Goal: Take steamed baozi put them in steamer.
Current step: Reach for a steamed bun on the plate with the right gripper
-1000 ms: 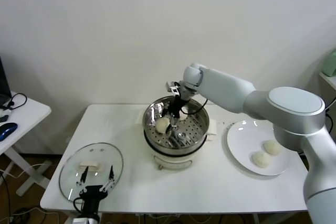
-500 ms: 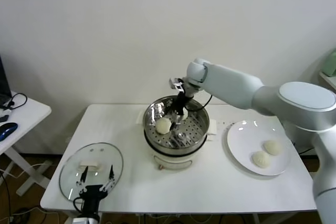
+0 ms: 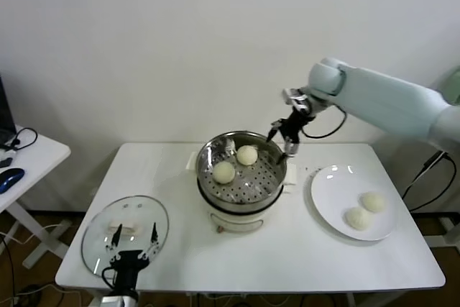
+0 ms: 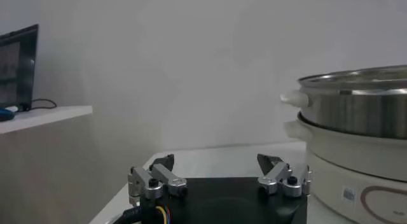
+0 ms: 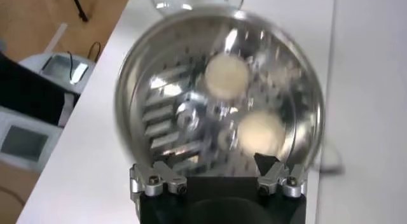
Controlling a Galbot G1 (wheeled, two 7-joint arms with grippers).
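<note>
Okay, my right end effector (image 3: 282, 140) hangs empty and spread wide, just above the steamer (image 3: 241, 177) rim on the side facing the plate (image 3: 353, 201). Two baozi sit on the perforated tray inside the steamer: one (image 3: 247, 154) toward the far wall, one (image 3: 223, 172) nearer the left wall, close together, apart I think. Two more wait on the plate near the bench's right edge: one (image 3: 373, 201) farther back, one (image 3: 357, 218) nearer the front, just beside each other. So I judge the job half done; the plate pair is left.

Risks from here: buns are soft, so too hard a pinch could dent or tear one, and too light a one could drop it on the way over. The plate pair sits close, so fingers going down around one may shove the other. The steamer wall stands high and shiny; a low carry could clip the rim. Free tray space is mostly on the near side, so a careless drop could land on a bun already there.

My left end effector (image 3: 130, 244) is parked at the bench's front-left corner, fingers spread, holding nothing, over the glass lid (image 3: 124, 232).

The bench (image 3: 287, 257) is plain white and smooth, against a bare white wall. A small side table (image 3: 29, 156) with a mouse and cables stands off to the left.
</note>
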